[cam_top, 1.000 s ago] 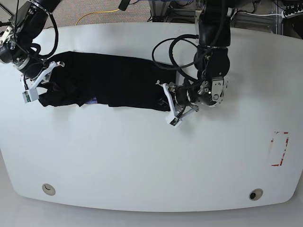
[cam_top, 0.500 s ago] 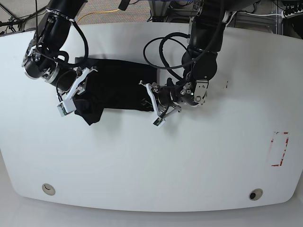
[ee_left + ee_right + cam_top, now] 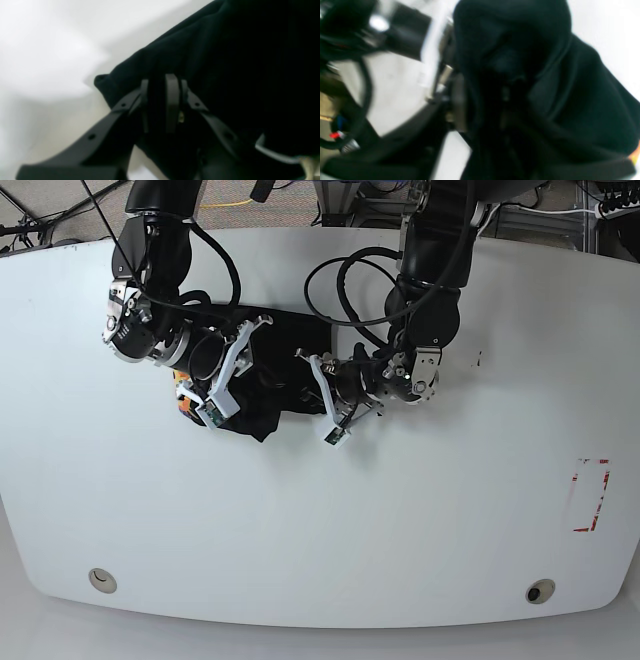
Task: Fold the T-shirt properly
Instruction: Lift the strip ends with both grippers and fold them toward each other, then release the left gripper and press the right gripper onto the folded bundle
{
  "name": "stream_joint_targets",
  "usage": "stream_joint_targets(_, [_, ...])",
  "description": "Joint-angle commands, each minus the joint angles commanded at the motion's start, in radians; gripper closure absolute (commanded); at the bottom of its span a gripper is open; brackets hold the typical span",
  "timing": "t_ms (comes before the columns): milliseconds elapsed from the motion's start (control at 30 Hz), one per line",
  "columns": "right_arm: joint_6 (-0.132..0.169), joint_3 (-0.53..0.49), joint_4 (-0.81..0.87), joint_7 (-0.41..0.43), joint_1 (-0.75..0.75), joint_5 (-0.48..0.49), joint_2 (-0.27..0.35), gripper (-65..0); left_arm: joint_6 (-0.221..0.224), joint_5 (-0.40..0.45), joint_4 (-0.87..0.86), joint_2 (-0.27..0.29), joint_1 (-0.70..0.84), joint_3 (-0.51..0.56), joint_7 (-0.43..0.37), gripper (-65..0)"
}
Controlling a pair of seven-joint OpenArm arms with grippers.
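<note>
The black T-shirt (image 3: 278, 365) lies bunched in a short heap at the back middle of the white table (image 3: 330, 520). A bit of its orange print (image 3: 183, 396) shows at the heap's left edge. My right gripper (image 3: 226, 376) holds the shirt's left end, lifted and carried over the rest. In the blurred right wrist view the dark cloth (image 3: 545, 100) drapes over the fingers (image 3: 457, 100). My left gripper (image 3: 326, 402) is at the shirt's right end. Its fingers (image 3: 172, 100) are shut on a fold of the fabric (image 3: 225, 62).
A red-marked rectangle (image 3: 590, 495) sits near the table's right edge. Two round holes (image 3: 102, 580) (image 3: 540, 591) lie along the front edge. Black cables (image 3: 345, 275) loop off the arm on the right, above the shirt.
My right gripper has swept to the right with the shirt's left end, doubling the long strip into a short heap. The left gripper shifted slightly left earlier, then stayed put.
</note>
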Motion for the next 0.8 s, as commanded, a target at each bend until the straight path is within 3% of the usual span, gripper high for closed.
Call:
stream_joint_targets(67, [0.000,0.002,0.000,0.002,0.000,-0.009,0.002,-44.1,0.000,0.000,0.037,0.000,0.000,0.000,0.000,-14.6])
stream_joint_targets(133, [0.000,0.002,0.000,0.002,-0.002,-0.009,0.006,-49.3,0.000,0.000,0.071,0.000,0.002,0.000,0.000,-21.1])
stream_joint_targets(200, [0.000,0.002,0.000,0.002,-0.002,-0.006,0.008,-50.6,0.000,0.000,0.104,0.000,0.012,-0.002,0.000,-29.0])
stream_joint_targets(300, [0.000,0.021,0.005,0.000,-0.003,-0.005,0.008,-48.5,0.000,0.000,0.155,0.000,0.026,-0.011,0.000,-34.7])
stream_joint_targets(467, [0.000,0.084,0.011,-0.003,-0.038,0.003,0.006,-45.2,-0.006,-0.003,0.270,0.000,0.044,-0.107,0.002,-34.6])
stream_joint_targets(600, [0.000,0.081,0.009,-0.005,-0.080,0.129,0.040,-42.5,-0.075,-0.028,0.371,-0.003,0.054,-0.180,0.008,-34.4])
stream_joint_targets(667, [0.000,0.071,0.009,-0.005,-0.109,0.209,0.048,-41.4,-0.100,-0.051,0.431,-0.054,0.078,-0.218,0.008,-34.4])
stream_joint_targets(800, [0.000,0.032,-0.002,0.000,-0.117,0.222,0.048,-38.2,-0.106,-0.095,0.477,-0.150,0.089,-0.273,0.008,-34.4])
